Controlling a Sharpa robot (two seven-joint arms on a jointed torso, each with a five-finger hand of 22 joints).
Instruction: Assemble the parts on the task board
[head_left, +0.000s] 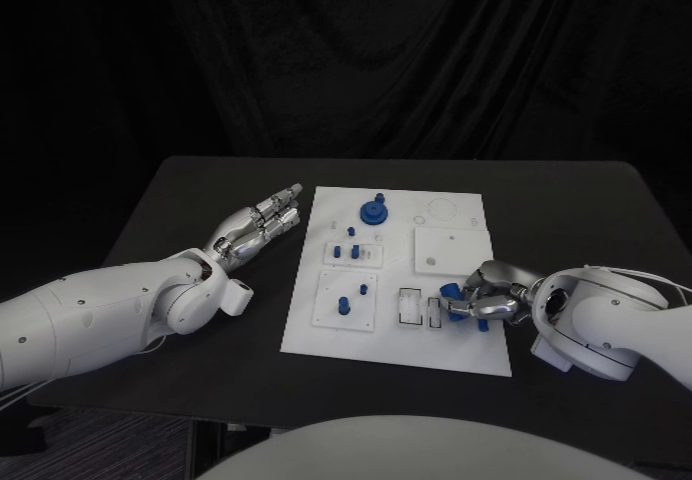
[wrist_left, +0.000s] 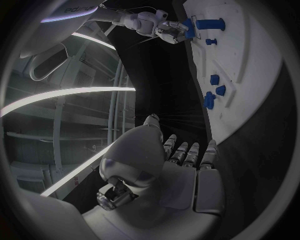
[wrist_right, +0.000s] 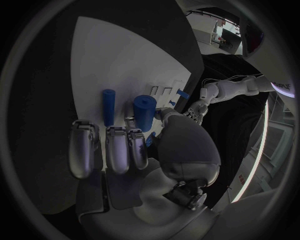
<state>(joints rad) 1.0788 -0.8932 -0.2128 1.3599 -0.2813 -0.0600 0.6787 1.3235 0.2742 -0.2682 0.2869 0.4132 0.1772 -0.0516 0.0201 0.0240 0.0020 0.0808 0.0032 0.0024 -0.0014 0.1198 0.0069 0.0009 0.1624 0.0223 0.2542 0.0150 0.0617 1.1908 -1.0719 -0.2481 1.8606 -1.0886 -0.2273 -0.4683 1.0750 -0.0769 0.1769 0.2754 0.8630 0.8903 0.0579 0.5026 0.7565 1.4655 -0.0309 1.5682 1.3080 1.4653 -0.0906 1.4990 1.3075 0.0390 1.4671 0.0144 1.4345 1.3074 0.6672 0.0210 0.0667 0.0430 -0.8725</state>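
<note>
The white task board (head_left: 433, 340) lies mid-table. On it are a blue gear-like part (head_left: 374, 212), small blue pegs (head_left: 346, 251) and one more peg (head_left: 342, 303). My right hand (head_left: 486, 298) is held over the board's near right area by the rectangular slots (head_left: 413, 307) and pinches a blue cylindrical part (head_left: 450, 297) between thumb and fingers. In the right wrist view this part (wrist_right: 144, 113) stands at the fingertips (wrist_right: 117, 147), next to another blue cylinder (wrist_right: 109, 106) on the board. My left hand (head_left: 263, 226) hovers with straight fingers, just left of the board, holding nothing.
A square raised plate (head_left: 453, 248) sits on the board's right half. In the left wrist view the board (wrist_left: 256, 60) runs beside my left hand (wrist_left: 184, 157), with my right hand (wrist_left: 164, 29) at its far end. Bare black table (head_left: 188, 190) surrounds the board.
</note>
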